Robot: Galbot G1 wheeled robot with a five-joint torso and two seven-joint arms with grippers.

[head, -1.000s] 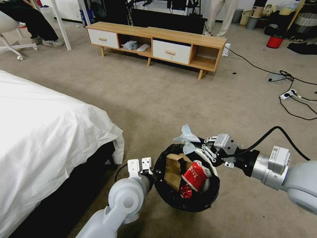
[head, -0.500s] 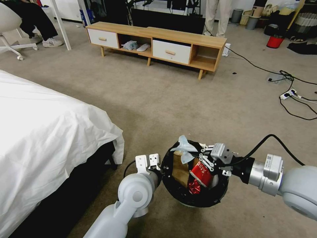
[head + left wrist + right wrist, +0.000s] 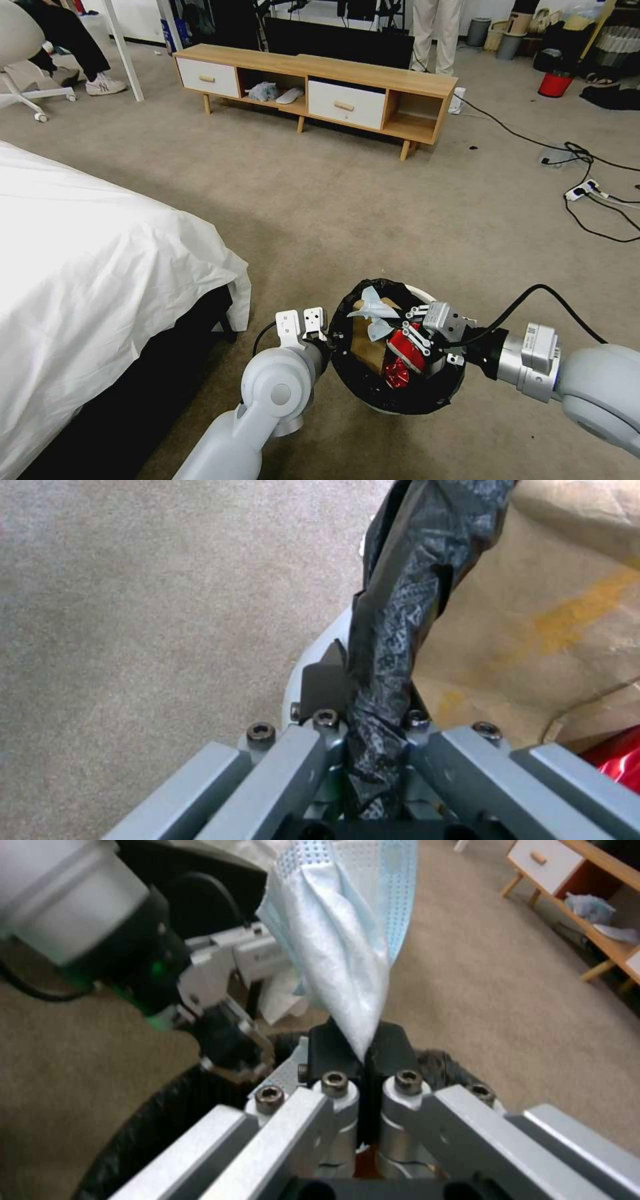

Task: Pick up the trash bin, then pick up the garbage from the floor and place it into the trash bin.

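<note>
Beige-brown carpet covers the floor (image 3: pixel 320 200), bare around the bin and just ahead of the fingers. Well beyond them a low wooden cabinet (image 3: pixel 320 83) stands on its short legs, two white drawers shut, a crumpled bag and a pale flat thing in its open shelf. Far off to the fingers' right, black cables (image 3: pixel 587 193) and a white power strip (image 3: pixel 581 191) lie on the carpet, with a red bucket (image 3: pixel 555 84) farther back. To their left stands a bed (image 3: pixel 87 267) under a white sheet.

Both arms reach inward, left tool (image 3: pixel 328 339) and right tool (image 3: pixel 400 320) clamped.
</note>
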